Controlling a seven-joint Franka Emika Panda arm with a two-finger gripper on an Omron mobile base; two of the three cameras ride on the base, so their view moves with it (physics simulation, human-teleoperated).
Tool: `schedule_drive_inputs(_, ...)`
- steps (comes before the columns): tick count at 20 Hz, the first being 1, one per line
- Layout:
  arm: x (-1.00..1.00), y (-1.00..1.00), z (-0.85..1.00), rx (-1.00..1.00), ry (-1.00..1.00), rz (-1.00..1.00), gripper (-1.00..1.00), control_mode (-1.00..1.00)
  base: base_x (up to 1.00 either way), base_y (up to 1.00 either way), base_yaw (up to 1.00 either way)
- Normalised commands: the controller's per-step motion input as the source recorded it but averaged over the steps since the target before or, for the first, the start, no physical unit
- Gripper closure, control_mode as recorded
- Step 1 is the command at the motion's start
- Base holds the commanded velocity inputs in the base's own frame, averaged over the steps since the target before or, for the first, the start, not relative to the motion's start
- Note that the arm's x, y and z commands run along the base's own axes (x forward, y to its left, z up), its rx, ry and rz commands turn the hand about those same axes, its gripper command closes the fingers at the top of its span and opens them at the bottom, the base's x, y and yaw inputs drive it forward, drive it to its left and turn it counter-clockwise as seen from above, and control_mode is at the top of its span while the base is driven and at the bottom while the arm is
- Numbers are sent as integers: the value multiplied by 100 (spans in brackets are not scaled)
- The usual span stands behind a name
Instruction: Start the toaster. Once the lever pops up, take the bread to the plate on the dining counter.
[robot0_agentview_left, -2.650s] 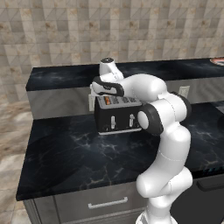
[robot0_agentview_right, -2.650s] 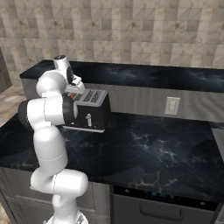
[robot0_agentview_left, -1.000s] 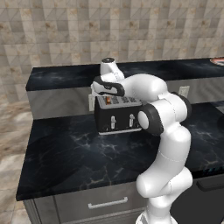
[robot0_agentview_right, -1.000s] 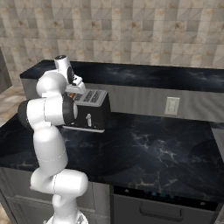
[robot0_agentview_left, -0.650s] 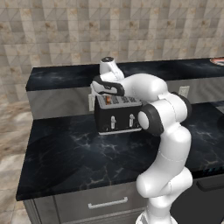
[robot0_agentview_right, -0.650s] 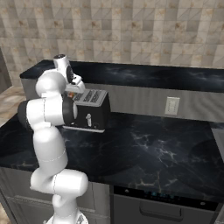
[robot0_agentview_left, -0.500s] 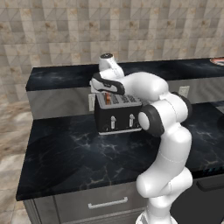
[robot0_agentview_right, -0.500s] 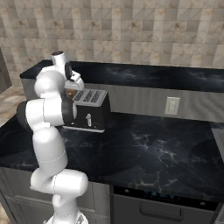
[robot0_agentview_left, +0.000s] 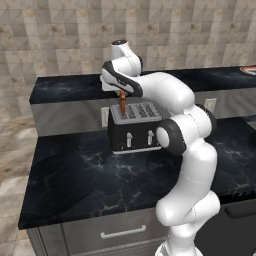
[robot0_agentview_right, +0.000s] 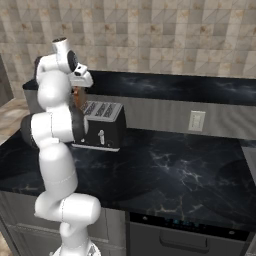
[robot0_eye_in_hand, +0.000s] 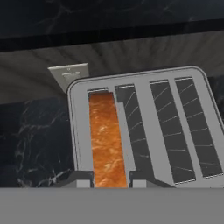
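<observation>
The black toaster with its silver slotted top stands on the lower counter against the grey panel of the dining counter. My gripper points straight down over the toaster's leftmost slot and is shut on the bread. The orange-brown slice hangs upright, its lower end still at the mouth of the slot. In the hand view the bread runs up from between my fingertips. From the right, the bread shows above the toaster. The plate peeks in at the far right of the dining counter.
Wall outlets sit in the grey panel behind the lower counter, one just left of the toaster. A drawer with a handle lies below the counter edge; a dark oven front is at the right.
The jaws have closed on the bread, and the hand has risen, drawing the slice up out of the toaster's left slot.
</observation>
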Motion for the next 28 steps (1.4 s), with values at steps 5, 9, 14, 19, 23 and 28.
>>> schedule_drive_inputs(5, -3, 1, 100, -5, 4, 0, 100, -100, 0, 0, 0)
schedule_drive_inputs(9, -26, 0, 85, -4, 0, 0, 100, -100, 0, 0, 0)
schedule_drive_inputs(14, -57, 1, 12, -1, -1, 0, 100, -100, 0, 0, 0)
schedule_drive_inputs(19, -83, -9, -11, 0, -15, 0, 100, -100, 0, 0, 0)
schedule_drive_inputs(23, -95, -25, -9, 0, -22, 0, 100, -100, 0, 0, 0)
schedule_drive_inputs(28, -92, -23, -26, 0, -16, 0, 100, -100, 0, 0, 0)
